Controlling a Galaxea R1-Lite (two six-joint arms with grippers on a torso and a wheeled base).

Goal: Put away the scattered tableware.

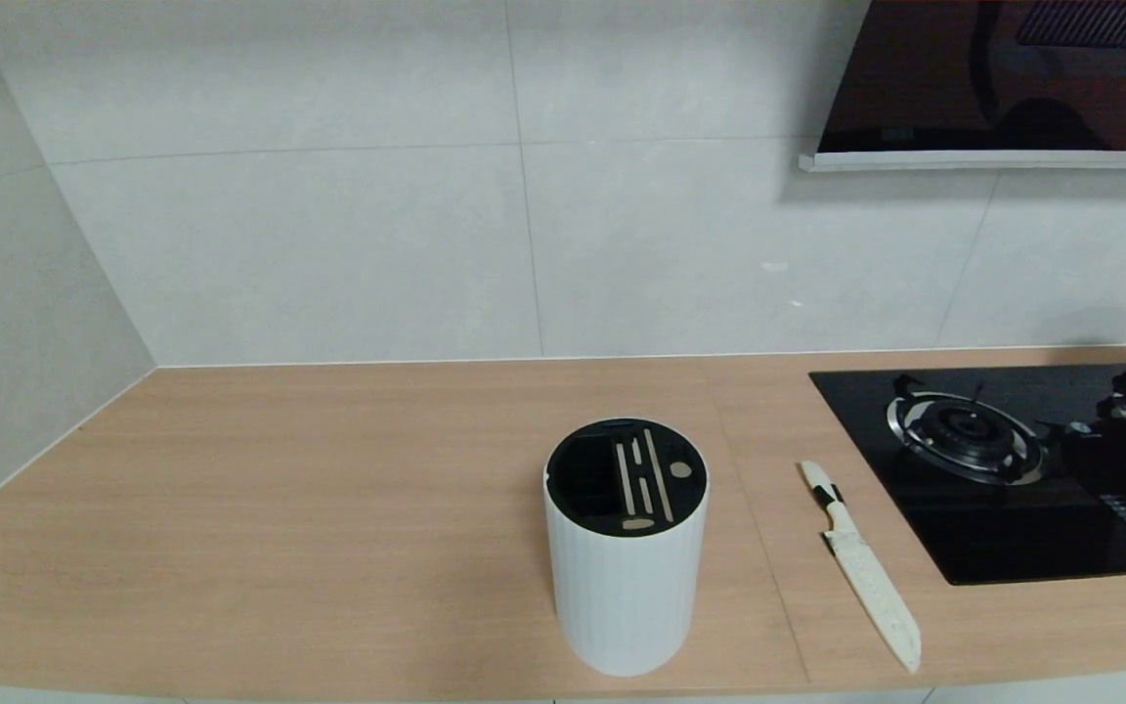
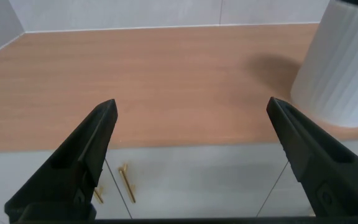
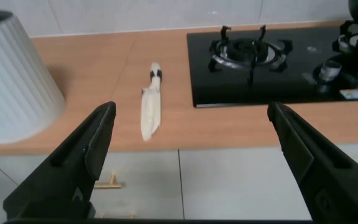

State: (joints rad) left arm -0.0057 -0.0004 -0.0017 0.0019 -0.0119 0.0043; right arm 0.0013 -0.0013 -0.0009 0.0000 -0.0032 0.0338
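Ribbed white holder (image 1: pixel 626 587); wood-grain counter (image 1: pixel 280 489)

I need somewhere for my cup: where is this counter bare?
The widest bare stretch of the counter runs from the side wall on the left to the white holder. The strip behind the holder, along the back wall, is free too. The right is crowded: the knife lies between the holder and the stove.

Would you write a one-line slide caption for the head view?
A white ribbed knife holder stands on the wooden counter, a white knife lying flat between it and the gas hob.
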